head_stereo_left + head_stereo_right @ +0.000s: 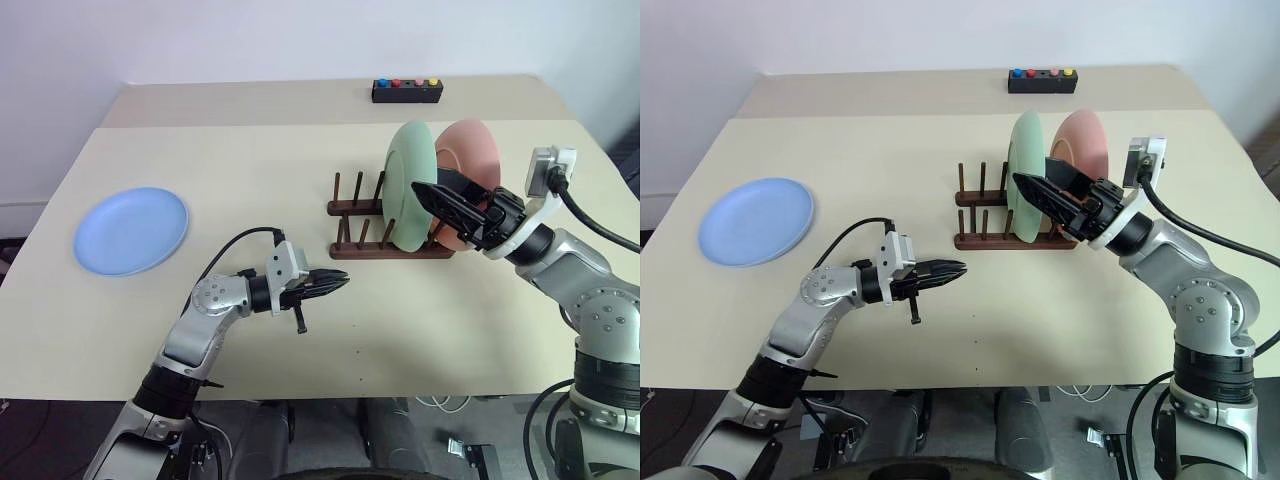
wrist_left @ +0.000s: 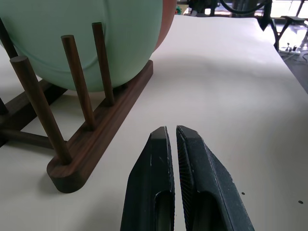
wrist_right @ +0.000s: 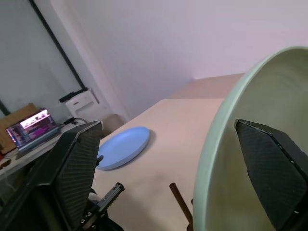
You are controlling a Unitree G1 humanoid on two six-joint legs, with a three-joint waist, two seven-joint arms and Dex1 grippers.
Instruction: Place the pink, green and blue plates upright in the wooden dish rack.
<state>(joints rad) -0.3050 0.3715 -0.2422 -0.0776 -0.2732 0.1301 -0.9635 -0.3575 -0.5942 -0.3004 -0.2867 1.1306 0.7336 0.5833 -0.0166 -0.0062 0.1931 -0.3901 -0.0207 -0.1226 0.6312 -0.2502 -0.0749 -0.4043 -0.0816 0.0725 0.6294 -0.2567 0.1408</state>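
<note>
Two plates stand upright in a small dark wooden dish rack [image 1: 390,232] at about two o'clock on a pale beige table [image 1: 300,170]: a mint green plate [image 1: 410,185] in front and a salmon pink plate [image 1: 470,170] just behind it, toward the right edge of the table. One light blue plate [image 1: 131,229] lies flat at about nine o'clock, well apart from the rack. The right gripper [image 1: 440,200] reaches in from four o'clock with its two black fingers spread wide; one finger sits on each side of the green plate's rim, and contact cannot be told. The left gripper [image 1: 335,284] hangs level near the centre of the table, at about seven o'clock from the rack, its fingers [image 2: 154,192] pressed nearly together on nothing, pointing right, past the rack's near rail. A small black box [image 1: 407,92] with coloured buttons rests at twelve o'clock along the far edge.
</note>
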